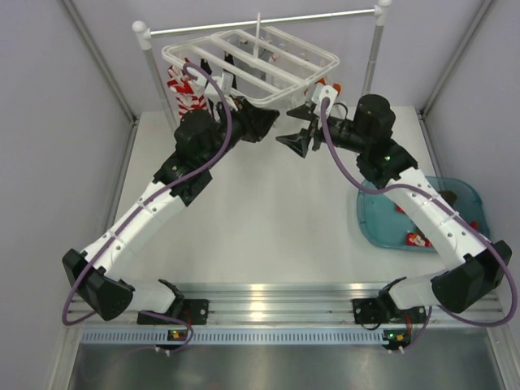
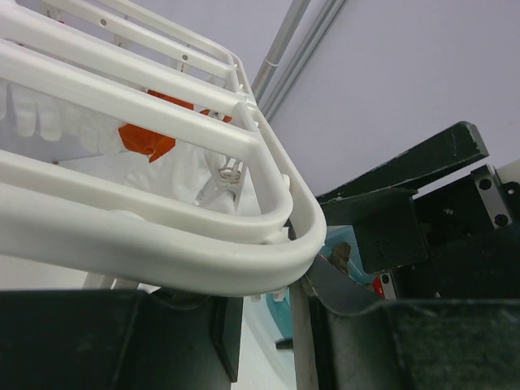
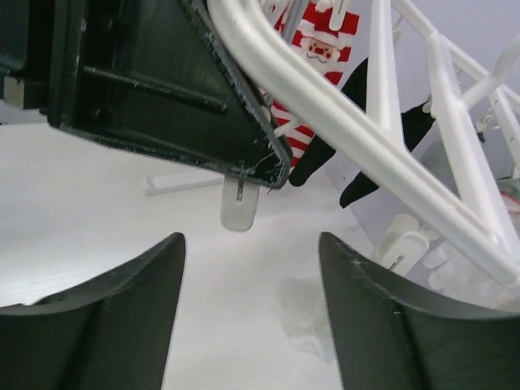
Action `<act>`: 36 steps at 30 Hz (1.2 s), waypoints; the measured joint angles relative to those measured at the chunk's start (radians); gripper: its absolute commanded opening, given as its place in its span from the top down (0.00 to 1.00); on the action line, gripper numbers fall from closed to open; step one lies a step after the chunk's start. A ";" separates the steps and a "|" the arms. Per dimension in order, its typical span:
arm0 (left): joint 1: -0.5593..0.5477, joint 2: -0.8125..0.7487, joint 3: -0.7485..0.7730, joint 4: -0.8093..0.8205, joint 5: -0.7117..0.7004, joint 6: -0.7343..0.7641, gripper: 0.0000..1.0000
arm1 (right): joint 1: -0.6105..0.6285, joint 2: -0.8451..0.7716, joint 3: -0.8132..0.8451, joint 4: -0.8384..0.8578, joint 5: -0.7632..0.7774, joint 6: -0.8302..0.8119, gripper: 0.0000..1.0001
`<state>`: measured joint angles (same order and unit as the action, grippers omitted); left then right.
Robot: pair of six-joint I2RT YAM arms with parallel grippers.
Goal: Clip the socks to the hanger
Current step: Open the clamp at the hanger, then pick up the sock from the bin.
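Santa-print striped sock (image 3: 321,47) behind hanger (image 3: 341,122)

Left pincer (image 2: 268,325) grip hidden behind hanger (image 2: 203,260) rim, tray (image 1: 471,207) contents too small

Striped socks (image 1: 185,93) are hanging below a grey rail (image 1: 260,22), perhaps an orange sock (image 2: 146,140) too; a blue tray (image 1: 370,231) is sitting on the desk (image 1: 268,211).

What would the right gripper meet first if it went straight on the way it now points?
Probably the translucent clip hanging below a finger of the left gripper, centred ahead of the open right gripper. Depth is unclear: it may pass under the clip toward the table. The hanger rim sits higher.
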<state>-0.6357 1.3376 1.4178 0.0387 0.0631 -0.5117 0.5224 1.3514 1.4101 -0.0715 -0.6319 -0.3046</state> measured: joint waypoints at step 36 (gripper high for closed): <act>0.030 -0.018 -0.029 0.009 0.037 -0.013 1.00 | -0.931 0.024 -0.112 -0.979 -0.029 -0.570 0.12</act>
<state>-0.6060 1.3201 1.3888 0.0479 0.1005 -0.5251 -0.4088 1.3758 1.2980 -1.0504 -0.6613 -0.8742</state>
